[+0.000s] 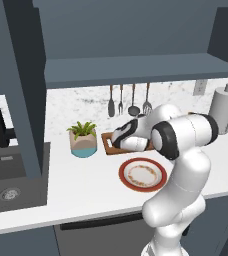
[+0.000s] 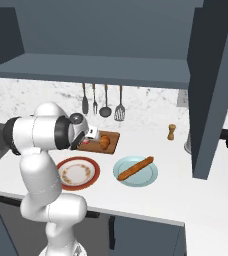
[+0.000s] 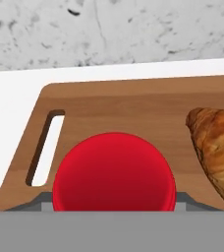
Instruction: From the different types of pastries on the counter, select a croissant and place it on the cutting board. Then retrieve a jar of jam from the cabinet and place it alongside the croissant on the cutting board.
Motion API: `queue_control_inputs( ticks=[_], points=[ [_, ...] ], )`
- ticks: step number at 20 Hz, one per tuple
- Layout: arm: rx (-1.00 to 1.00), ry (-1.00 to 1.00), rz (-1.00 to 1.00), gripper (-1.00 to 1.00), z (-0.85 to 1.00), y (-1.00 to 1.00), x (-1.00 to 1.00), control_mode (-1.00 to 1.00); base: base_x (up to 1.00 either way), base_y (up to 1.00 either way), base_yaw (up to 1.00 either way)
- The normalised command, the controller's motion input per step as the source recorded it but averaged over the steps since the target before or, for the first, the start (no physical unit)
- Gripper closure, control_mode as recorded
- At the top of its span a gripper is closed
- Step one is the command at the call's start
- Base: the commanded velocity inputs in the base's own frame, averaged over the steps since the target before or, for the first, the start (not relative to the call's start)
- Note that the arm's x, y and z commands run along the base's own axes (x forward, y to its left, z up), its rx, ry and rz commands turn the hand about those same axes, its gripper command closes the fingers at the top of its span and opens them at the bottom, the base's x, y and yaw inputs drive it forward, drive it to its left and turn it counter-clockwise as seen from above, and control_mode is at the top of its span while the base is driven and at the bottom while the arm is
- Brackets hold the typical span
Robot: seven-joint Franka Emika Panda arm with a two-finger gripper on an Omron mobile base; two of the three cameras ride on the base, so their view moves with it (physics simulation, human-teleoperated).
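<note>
Jaws clamped on the jar of jam [image 3: 114, 172] over the cutting board [image 3: 133, 106], beside the croissant [image 3: 218, 147].

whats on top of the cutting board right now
The croissant lies on the cutting board; the jar of jam is over it in the gripper. Whether it touches the wood is hidden.

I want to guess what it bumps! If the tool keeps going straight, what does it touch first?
Probably the cutting board: the tool holds the jar of jam just over it, beside the croissant. Depth is unclear.
</note>
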Motion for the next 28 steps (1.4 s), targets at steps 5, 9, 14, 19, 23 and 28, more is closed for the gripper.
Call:
queue_control_inputs(
  ticks=[5, 9, 14, 19, 23, 28],
  points=[
    [0.0, 0.0, 0.0, 1.0, -0.11, 0.02, 0.26, -1.0, 0.0, 0.0, 0.0],
    [0.0, 0.0, 0.0, 1.0, -0.1, 0.04, 0.28, -1.0, 0.0, 0.0, 0.0],
    [0.0, 0.04, 0.0, 1.0, -0.33, 0.04, 0.28, -1.0, 0.0, 0.0, 0.0],
    [0.0, 0.0, 0.0, 1.0, -0.14, 0.0, 0.12, -1.0, 0.0, 0.0, 0.0],
    [0.0, 0.0, 0.0, 1.0, 0.0, 0.0, 0.0, -1.0, 0.0, 0.0, 0.0],
    [0.0, 0.0, 0.0, -1.0, -0.03, 0.18, 0.0, -1.0, 0.0, 0.0, 0.0]
  ],
)
